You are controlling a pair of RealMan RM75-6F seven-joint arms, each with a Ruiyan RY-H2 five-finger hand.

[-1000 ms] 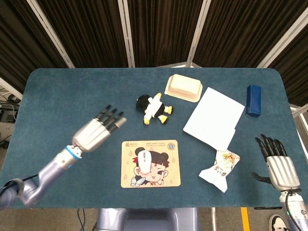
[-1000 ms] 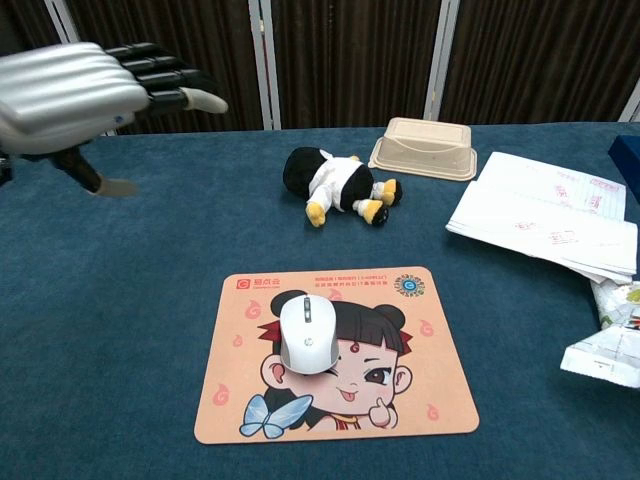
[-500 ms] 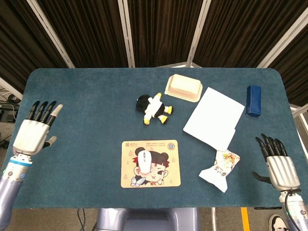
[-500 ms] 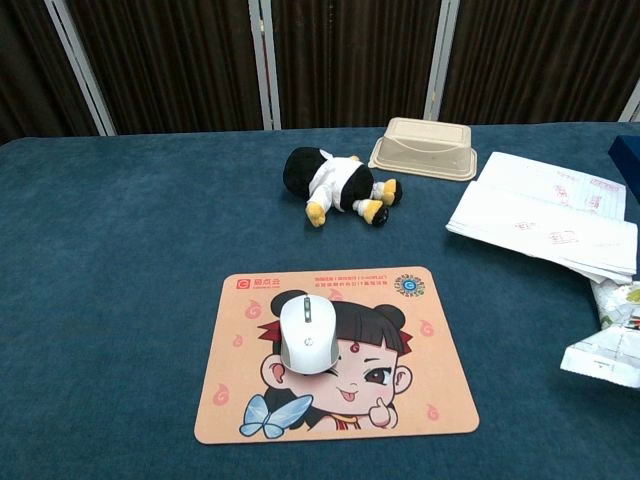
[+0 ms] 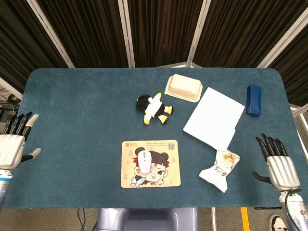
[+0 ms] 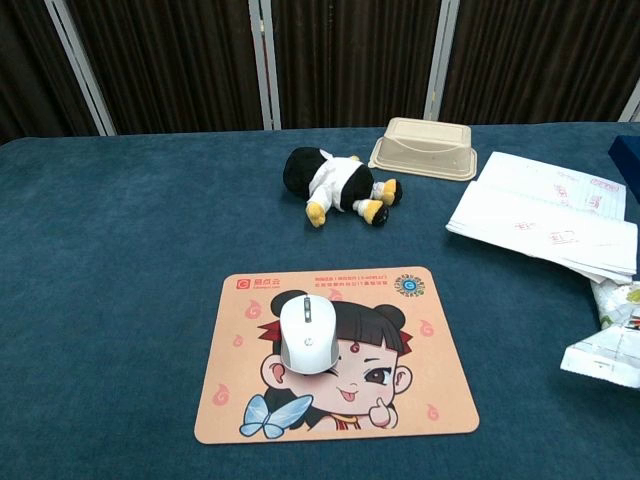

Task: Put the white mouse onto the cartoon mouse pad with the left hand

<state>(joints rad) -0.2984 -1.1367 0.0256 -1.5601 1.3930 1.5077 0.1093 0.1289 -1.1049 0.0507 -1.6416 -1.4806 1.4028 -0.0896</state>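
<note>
The white mouse (image 5: 146,160) (image 6: 307,334) lies on the cartoon mouse pad (image 5: 163,172) (image 6: 410,390), left of the pad's middle, with nothing touching it. My left hand (image 5: 13,144) hangs at the table's left edge, far from the pad, fingers straight and apart, holding nothing. At the front right corner, my right hand (image 5: 279,164) is spread flat and empty. Neither hand shows in the chest view.
A plush penguin (image 5: 154,109) (image 6: 335,184) lies behind the pad. Further back sits a beige lidded box (image 5: 183,88) (image 6: 425,147). White papers (image 5: 214,118) (image 6: 545,213), a snack packet (image 5: 221,169) (image 6: 606,345) and a blue box (image 5: 253,100) occupy the right side.
My left hand has drawn back leftward from beside the pad to the table's left edge and left the chest view. The mouse and right hand have stayed put.
</note>
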